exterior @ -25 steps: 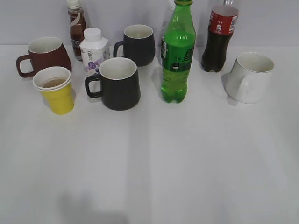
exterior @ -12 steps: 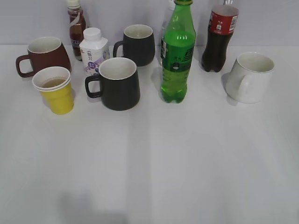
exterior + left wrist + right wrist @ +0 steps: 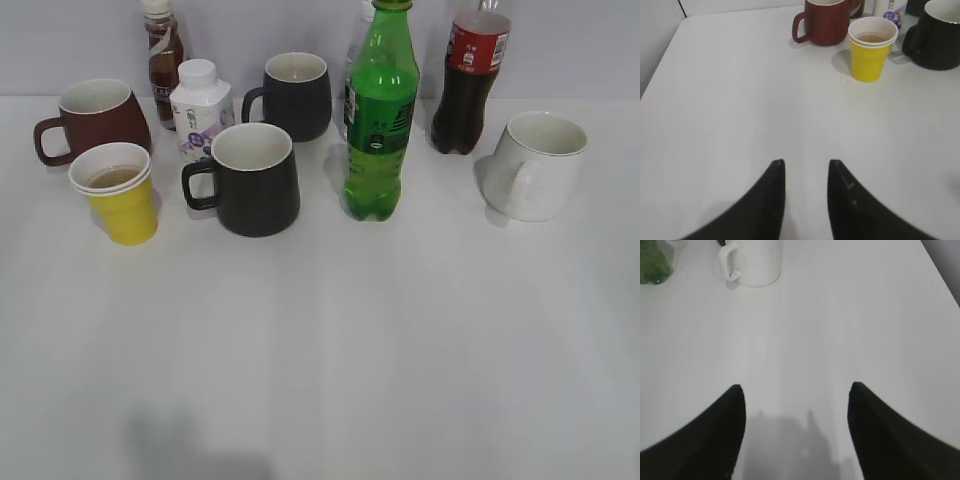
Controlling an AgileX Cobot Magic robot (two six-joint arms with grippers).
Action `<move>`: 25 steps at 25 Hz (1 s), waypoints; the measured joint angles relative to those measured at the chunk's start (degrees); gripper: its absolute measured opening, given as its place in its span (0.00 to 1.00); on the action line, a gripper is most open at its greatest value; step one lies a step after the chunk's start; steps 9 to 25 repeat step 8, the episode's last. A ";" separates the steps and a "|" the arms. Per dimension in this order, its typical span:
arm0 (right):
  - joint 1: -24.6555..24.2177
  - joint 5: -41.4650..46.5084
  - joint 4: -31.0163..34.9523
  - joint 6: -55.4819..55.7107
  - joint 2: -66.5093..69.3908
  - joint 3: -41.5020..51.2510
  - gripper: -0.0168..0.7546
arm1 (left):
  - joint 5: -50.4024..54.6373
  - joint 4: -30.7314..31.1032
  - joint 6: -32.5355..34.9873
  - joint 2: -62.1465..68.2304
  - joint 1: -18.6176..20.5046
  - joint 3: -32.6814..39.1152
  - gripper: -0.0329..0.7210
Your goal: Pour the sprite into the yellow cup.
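Note:
The sprite, a tall green bottle (image 3: 379, 120) with a green cap, stands upright mid-table; its base shows at the top left of the right wrist view (image 3: 652, 265). The yellow cup (image 3: 118, 195) stands at the left with brownish liquid inside; it also shows in the left wrist view (image 3: 870, 57). My left gripper (image 3: 806, 162) is open and empty over bare table, well short of the cup. My right gripper (image 3: 796, 386) is wide open and empty over bare table, short of the white mug. Neither gripper shows in the exterior view.
A dark red mug (image 3: 95, 118), two black mugs (image 3: 252, 180) (image 3: 295, 95), a small white bottle (image 3: 200, 108), a brown drink bottle (image 3: 163, 55), a cola bottle (image 3: 470, 80) and a white mug (image 3: 535, 165) stand along the back. A clear bottle is mostly hidden behind the sprite.

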 joint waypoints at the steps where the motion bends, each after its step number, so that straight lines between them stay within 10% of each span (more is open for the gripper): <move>1: 0.00 0.00 0.00 0.00 0.00 0.00 0.65 | 0.00 0.00 0.00 0.00 0.00 0.00 0.35; 25: 0.00 0.00 0.00 0.00 0.00 0.00 0.65 | 0.00 0.00 0.00 0.00 0.00 0.00 0.35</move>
